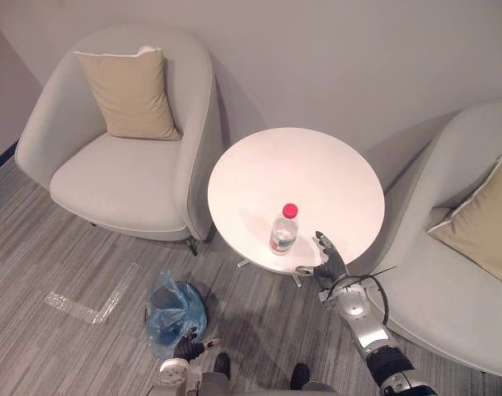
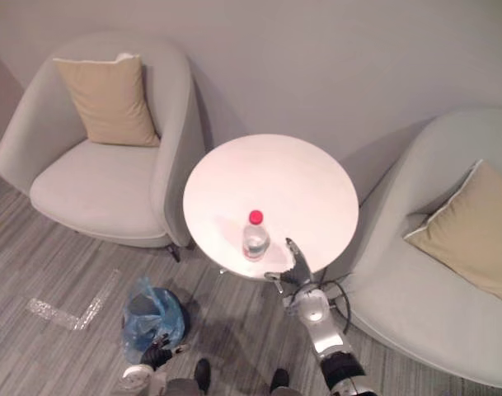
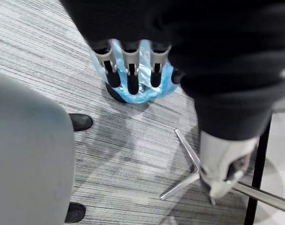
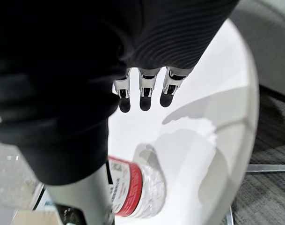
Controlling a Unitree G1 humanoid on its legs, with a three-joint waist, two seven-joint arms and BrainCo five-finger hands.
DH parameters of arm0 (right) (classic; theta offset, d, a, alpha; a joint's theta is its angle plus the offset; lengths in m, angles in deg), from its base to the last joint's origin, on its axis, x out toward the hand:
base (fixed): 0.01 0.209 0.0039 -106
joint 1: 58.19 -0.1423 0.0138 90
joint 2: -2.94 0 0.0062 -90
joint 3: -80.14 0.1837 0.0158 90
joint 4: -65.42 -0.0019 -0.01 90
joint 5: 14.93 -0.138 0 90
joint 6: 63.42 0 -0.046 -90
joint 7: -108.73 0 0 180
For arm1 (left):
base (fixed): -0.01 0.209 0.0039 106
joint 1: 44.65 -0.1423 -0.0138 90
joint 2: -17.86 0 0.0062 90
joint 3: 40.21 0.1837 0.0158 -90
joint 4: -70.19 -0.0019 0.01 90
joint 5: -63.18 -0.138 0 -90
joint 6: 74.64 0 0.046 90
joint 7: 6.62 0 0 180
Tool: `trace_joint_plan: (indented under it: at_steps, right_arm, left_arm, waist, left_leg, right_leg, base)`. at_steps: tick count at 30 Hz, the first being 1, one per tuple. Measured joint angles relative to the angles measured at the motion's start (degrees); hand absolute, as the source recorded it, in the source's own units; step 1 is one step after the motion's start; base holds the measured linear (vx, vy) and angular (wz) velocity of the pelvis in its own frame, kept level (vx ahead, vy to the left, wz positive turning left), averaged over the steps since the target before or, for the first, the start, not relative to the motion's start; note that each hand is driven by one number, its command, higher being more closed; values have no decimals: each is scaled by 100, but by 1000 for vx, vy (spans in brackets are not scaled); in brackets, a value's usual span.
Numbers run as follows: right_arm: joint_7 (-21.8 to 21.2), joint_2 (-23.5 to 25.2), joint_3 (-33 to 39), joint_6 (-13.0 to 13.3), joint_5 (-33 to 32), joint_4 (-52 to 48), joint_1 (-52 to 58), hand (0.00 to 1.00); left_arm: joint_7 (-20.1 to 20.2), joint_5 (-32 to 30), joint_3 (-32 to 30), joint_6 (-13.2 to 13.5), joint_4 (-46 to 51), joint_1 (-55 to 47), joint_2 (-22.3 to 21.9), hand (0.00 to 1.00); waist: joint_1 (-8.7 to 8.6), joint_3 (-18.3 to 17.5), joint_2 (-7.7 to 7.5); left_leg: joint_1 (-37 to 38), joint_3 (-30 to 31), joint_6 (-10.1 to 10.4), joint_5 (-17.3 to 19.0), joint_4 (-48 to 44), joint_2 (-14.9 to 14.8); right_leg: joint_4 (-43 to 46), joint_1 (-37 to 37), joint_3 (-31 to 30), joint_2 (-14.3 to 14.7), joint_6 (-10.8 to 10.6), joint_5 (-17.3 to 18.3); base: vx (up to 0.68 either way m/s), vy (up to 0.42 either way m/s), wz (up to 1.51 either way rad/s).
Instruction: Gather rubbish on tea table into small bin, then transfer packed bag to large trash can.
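A clear plastic water bottle with a red cap and red label [image 1: 283,232] is seen standing upright on the round white tea table [image 1: 316,169], near the table's front edge. The right hand [image 1: 331,268] is held just beside the bottle at the rim of the table. Its fingers [image 4: 141,96] are stretched straight and the thumb is spread apart, so nothing is grasped; the bottle is not touched.

Down on the grey striped carpet [image 1: 53,247], a small dark bin lined with a blue plastic bag [image 1: 175,309] is placed left of the table's base. The left hand [image 1: 187,350] is held low next to it, with straight, relaxed fingers [image 3: 133,70] pointed at the bag and nothing gripped.

The table is flanked by two light grey armchairs [image 1: 119,177] [image 1: 448,289], and a tan cushion [image 1: 131,95] [image 1: 481,223] is propped in each.
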State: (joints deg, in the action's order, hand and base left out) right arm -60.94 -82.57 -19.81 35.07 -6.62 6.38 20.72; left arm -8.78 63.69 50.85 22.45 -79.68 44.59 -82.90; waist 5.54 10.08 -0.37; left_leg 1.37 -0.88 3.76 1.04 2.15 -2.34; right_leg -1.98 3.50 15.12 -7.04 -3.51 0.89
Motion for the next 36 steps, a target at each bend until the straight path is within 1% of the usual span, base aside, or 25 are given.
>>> trace_joint_plan:
  at_steps: [3, 7, 9, 13, 15, 16, 18, 20, 26, 30, 31, 33, 34, 36]
  right_arm:
    - [79, -2, 8, -1, -84, 35, -176, 0]
    - [167, -2, 3, -5, -225, 360, -639, 0]
    - [183, 6, -5, -13, -354, 402, -837, 0]
    - [218, 17, -39, -12, -415, 403, -1095, 0]
    - [253, 18, -41, -12, -447, 404, -1206, 0]
    - [300, 18, -41, -12, -455, 417, -1273, 100]
    - [367, 17, -39, -12, -496, 479, -1442, 100]
    - [409, 13, -41, -16, -576, 629, -1655, 100]
    - [446, -15, -40, -29, -656, 649, -1983, 100]
    - [445, -1, -38, -27, -735, 558, -1959, 100]
    - [442, -8, -34, -28, -731, 430, -1897, 100]
    - [427, -34, 4, -9, -728, -278, -1477, 100]
    - [425, -33, 25, -3, -725, -435, -1370, 100]
    - [367, -41, 92, 15, -704, -1137, -854, 100]
  left_arm:
    - [0, 85, -4, 0, 62, 0, -4, 0]
    - [0, 234, 0, 8, 176, 1, -6, 0]
    - [-7, 325, 0, 14, 253, 8, -38, 0]
    - [-7, 438, 3, 36, 402, 9, -48, 0]
    - [-6, 492, 7, 96, 442, 10, -51, 0]
    - [-6, 534, 7, 116, 457, 10, -51, 0]
    - [-7, 572, 4, 124, 487, 13, -50, 0]
    - [-10, 636, 7, 130, 577, 24, -68, 0]
    - [-16, 709, 5, 151, 711, 24, -127, 0]
    - [-15, 747, 3, 148, 718, 24, -128, 0]
    - [-15, 746, 1, 146, 718, 24, -129, 0]
    - [-10, 740, -25, 131, 718, 24, -135, 0]
    - [-9, 739, -34, 125, 717, 23, -136, 0]
    - [2, 669, -82, 96, 699, 22, -136, 0]
  waist:
    - [34, 89, 34]
    - [94, 173, 64]
    - [138, 278, 112]
    - [247, 420, 133]
    - [279, 495, 148]
    - [284, 526, 161]
    - [294, 547, 170]
    - [384, 628, 186]
    - [434, 767, 291]
    - [449, 768, 290]
    - [448, 768, 290]
    - [432, 767, 290]
    - [426, 767, 290]
    - [367, 765, 286]
  left_leg:
    - [-50, 29, -2, -10, -3, -3]
    - [-300, 190, 3, -63, -33, 0]
    - [-332, 299, 5, -79, -36, -2]
    - [-346, 322, 4, -79, -37, 1]
    - [-362, 355, 4, -78, -45, 0]
    - [-400, 392, 4, -78, -65, 0]
    - [-559, 475, 4, -79, -135, 2]
    - [-579, 501, 6, -80, -152, 2]
    - [-753, 634, 6, -78, -305, 7]
    - [-753, 626, 6, -77, -308, 9]
    - [-750, 622, 6, -75, -312, 9]
    - [-726, 611, 7, -72, -314, 3]
    - [-722, 609, 7, -72, -314, 3]
    - [-686, 570, 9, -71, -313, -2]
  right_leg:
    - [86, -73, 8, -2, 30, 19]
    - [148, -252, 97, -10, 29, 19]
    - [180, -241, 145, -10, 30, 19]
    - [193, -242, 153, -16, 29, 19]
    - [215, -248, 171, -17, 29, 19]
    - [229, -265, 192, -18, 29, 19]
    - [272, -369, 216, -21, 29, 19]
    - [275, -368, 216, -21, 29, 19]
    - [377, -426, 199, -28, 29, 19]
    - [378, -429, 132, -34, 29, 19]
    - [378, -428, 106, -35, 29, 19]
    - [379, -424, -30, -35, 25, 21]
    - [380, -423, -43, -36, 23, 22]
    - [382, -410, -105, -37, 15, 27]
  base:
    - [-14, 4, 6]
    - [-21, 1, 21]
    - [-3, 1, 26]
    - [-8, 9, 6]
    - [-5, 9, 9]
    - [-16, 7, 17]
    - [-9, 10, 19]
    - [-7, 6, 11]
    - [-13, 8, 16]
    - [0, 0, 0]
    - [0, 0, 0]
    - [-25, 7, -6]
    - [-26, 4, -7]
    - [-37, -1, -9]
